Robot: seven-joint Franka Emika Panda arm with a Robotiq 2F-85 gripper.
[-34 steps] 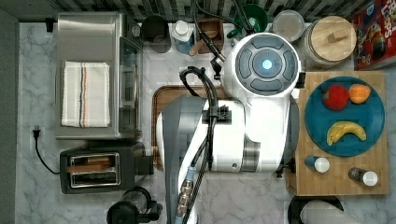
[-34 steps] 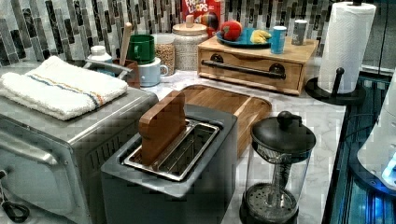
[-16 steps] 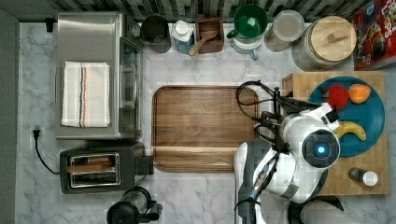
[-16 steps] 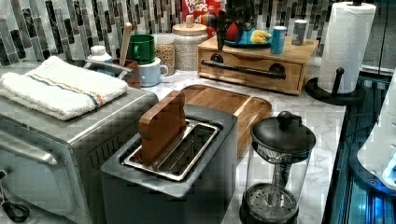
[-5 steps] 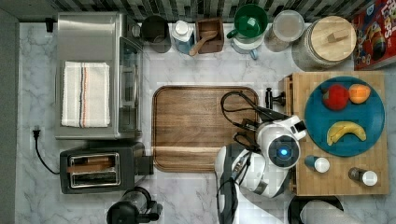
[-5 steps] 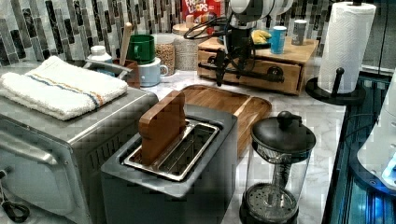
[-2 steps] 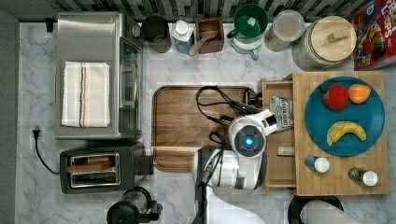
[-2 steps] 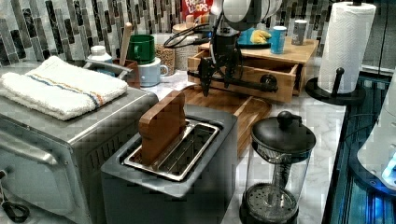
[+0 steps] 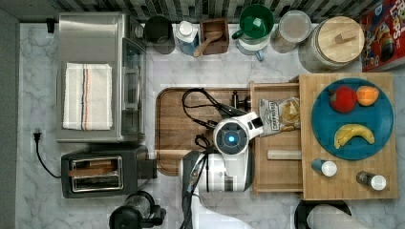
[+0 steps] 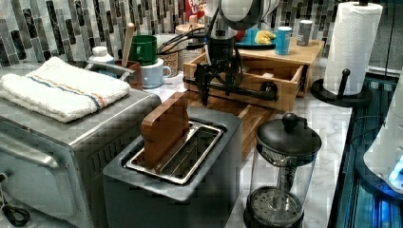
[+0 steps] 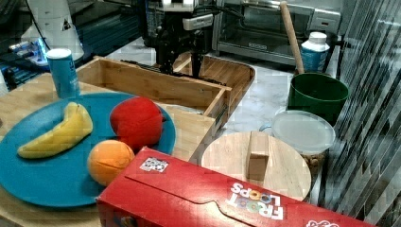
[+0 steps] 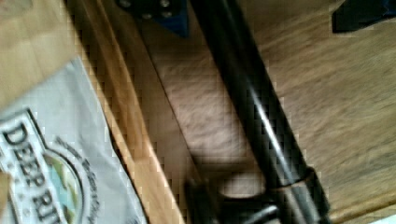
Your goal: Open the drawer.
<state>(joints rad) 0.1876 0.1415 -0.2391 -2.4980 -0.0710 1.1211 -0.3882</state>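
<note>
Top view: drawer (image 9: 277,167) pulled out from under the slab (image 9: 348,191) over the brown tray (image 9: 174,129) (chip bag (image 9: 279,114) inside); gripper (image 10: 216,83) straddles its black handle (image 10: 237,90), fingers wide apart.

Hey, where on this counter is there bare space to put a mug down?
Bare marble lies between the toaster oven and the wooden tray, and in a strip between the back-row jars and the tray. The back row is crowded, and the open drawer and the gripper take up the tray's far side.
</note>
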